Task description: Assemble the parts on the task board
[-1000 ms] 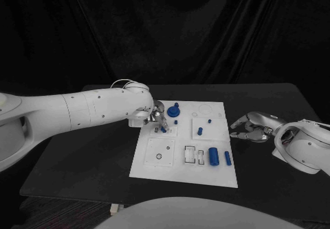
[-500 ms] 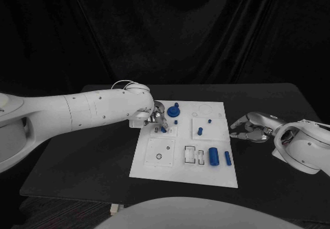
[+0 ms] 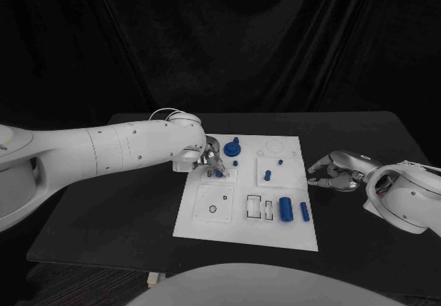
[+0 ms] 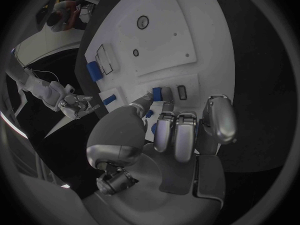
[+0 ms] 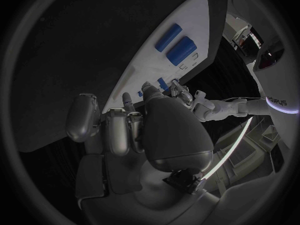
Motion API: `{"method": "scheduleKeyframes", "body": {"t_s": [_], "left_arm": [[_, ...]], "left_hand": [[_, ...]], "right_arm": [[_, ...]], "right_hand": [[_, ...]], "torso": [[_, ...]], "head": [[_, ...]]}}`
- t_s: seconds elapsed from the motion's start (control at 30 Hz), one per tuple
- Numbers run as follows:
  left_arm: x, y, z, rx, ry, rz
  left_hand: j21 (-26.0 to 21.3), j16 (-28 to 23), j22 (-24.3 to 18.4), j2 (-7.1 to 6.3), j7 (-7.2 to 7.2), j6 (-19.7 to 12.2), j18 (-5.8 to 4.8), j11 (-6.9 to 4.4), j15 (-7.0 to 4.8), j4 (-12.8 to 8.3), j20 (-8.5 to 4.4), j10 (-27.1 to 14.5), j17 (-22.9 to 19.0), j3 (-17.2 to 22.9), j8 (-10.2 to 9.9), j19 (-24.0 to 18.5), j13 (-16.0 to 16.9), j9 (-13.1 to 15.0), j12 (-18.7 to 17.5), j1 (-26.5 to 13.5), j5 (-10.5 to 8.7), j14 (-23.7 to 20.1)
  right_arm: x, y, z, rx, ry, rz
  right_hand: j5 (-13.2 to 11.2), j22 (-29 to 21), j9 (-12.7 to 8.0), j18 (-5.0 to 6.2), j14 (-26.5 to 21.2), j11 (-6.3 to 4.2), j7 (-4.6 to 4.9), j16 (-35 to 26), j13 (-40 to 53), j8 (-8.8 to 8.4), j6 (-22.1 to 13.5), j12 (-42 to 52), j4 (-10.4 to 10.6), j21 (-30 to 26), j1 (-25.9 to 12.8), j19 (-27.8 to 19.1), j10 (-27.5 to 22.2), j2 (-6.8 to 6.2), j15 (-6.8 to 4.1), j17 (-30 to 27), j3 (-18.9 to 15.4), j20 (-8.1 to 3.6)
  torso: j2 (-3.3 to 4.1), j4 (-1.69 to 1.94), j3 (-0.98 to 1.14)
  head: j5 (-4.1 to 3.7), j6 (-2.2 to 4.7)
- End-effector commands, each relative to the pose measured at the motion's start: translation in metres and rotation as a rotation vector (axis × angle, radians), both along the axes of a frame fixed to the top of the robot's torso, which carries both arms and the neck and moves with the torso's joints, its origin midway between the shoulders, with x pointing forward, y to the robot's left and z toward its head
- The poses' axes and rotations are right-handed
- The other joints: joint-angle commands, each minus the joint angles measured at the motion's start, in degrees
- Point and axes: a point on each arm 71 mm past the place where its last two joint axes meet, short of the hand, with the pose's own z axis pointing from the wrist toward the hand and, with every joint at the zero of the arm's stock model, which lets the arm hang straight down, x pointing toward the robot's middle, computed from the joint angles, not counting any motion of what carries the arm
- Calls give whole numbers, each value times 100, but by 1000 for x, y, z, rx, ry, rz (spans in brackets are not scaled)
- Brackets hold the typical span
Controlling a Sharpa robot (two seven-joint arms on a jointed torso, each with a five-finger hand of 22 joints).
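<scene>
Several blue parts (image 3: 285, 208) are seen on the white task board (image 3: 248, 233) at the middle of the black worktop (image 3: 129, 217): a round one with a peg at 12 o'clock, short cylinders toward 5 o'clock. A small blue part (image 4: 157, 93) is pinched in the fingertips of the left hand (image 3: 208, 157) at the board's 10 o'clock corner. Off the 3 o'clock edge, the right hand (image 3: 338, 173) is held above the worktop, fingers curled in on nothing.

Table (image 3: 137, 210): black, under both hands. Curtain (image 3: 257, 57): black, hanging behind the table, beyond both hands.
</scene>
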Motion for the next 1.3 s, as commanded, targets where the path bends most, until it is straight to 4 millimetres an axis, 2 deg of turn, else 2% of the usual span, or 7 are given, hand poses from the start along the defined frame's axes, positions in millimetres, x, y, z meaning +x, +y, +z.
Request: {"method": "scheduleKeyframes", "body": {"t_s": [0.03, 0.23, 0.73, 1.0, 1.1, 1.23, 1.3], "left_arm": [[-2, -2, -2, 6, 14, -3], [-2, -3, -2, 7, 14, -4], [-1, -1, -1, 1, -1, 10], [-3, 2, 2, -46, -52, 33], [-4, 4, 5, -68, -78, 47], [-6, 8, 10, -104, -125, 69], [-7, 10, 12, -120, -144, 79]], "left_hand": [[-19, 15, 923, 32, -12, -18, 48, -7, 1, 93, 16, 306, 1510, -125, 74, -1, 1232, 102, -17, -112, -46, 595], [-15, 15, 926, 47, -35, 14, 47, -23, -11, 239, 5, 309, 1510, -314, 188, 6, 1234, 232, -15, -201, -95, 595], [-30, 15, 922, 42, -14, -127, 49, -11, -6, 278, 5, 303, 1510, -422, 194, 0, 1229, 313, -21, -179, -114, 595], [25, 15, 939, -98, -18, -155, 37, -15, -13, 493, -3, 339, 1510, -796, 303, 31, 1259, 477, 19, -335, -145, 595], [47, 15, 944, -108, -30, -153, 33, -26, -23, 532, -11, 353, 1510, -876, 355, 46, 1270, 546, 33, -315, -145, 595], [86, 15, 955, -91, -40, -168, 25, -36, -32, 546, -20, 367, 1510, -923, 393, 71, 1282, 604, 49, -248, -141, 595], [83, 15, 953, -44, -26, -264, 26, -28, -30, 544, -20, 363, 1510, -944, 339, 76, 1277, 599, 43, -138, -129, 595]], "right_arm": [[-1, -1, -2, -9, 10, -6], [-1, 0, -2, -10, 12, -6], [-1, 0, -2, -12, 15, -3], [-1, -2, -2, -12, 15, -7], [-1, -3, -2, -12, 15, -9], [-2, -4, -2, -12, 14, -12], [-2, -5, -2, -13, 13, -13]], "right_hand": [[37, 902, -6, 48, 381, 39, 1, -25, 1145, -25, 25, -26, -45, -18, 81, -40, 333, 3, 44, 611, 7, 13], [100, 894, -16, 54, 378, 41, 4, -34, 1132, -32, 28, -38, -76, -55, 124, -51, 322, 3, 45, 601, 22, 14], [171, 893, -25, 55, 375, 44, 7, -40, 1129, -38, 32, -41, -90, -67, 143, -53, 320, 3, 48, 595, 30, 16], [188, 891, -27, 57, 375, 45, 9, -41, 1126, -40, 34, -44, -90, -78, 143, -56, 317, 3, 49, 595, 30, 16], [188, 891, -27, 57, 375, 45, 9, -41, 1126, -40, 34, -44, -90, -78, 143, -56, 317, 3, 49, 595, 30, 16], [193, 891, -28, 57, 374, 45, 10, -46, 1127, -40, 34, -43, -86, -79, 138, -56, 318, 2, 49, 589, 28, 16], [195, 890, -29, 57, 374, 46, 10, -45, 1123, -41, 35, -46, -81, -81, 131, -56, 315, 1, 49, 590, 24, 17]], "torso": [[-1, 3, 0], [-4, -2, 4], [6, -2, 6], [4, -3, 1], [4, -1, 1], [2, 3, -1], [-1, 5, -3]], "head": [[-8, 0], [-8, 0], [-15, 0], [-11, 0], [-16, 0], [-20, 0], [-24, 0]]}}
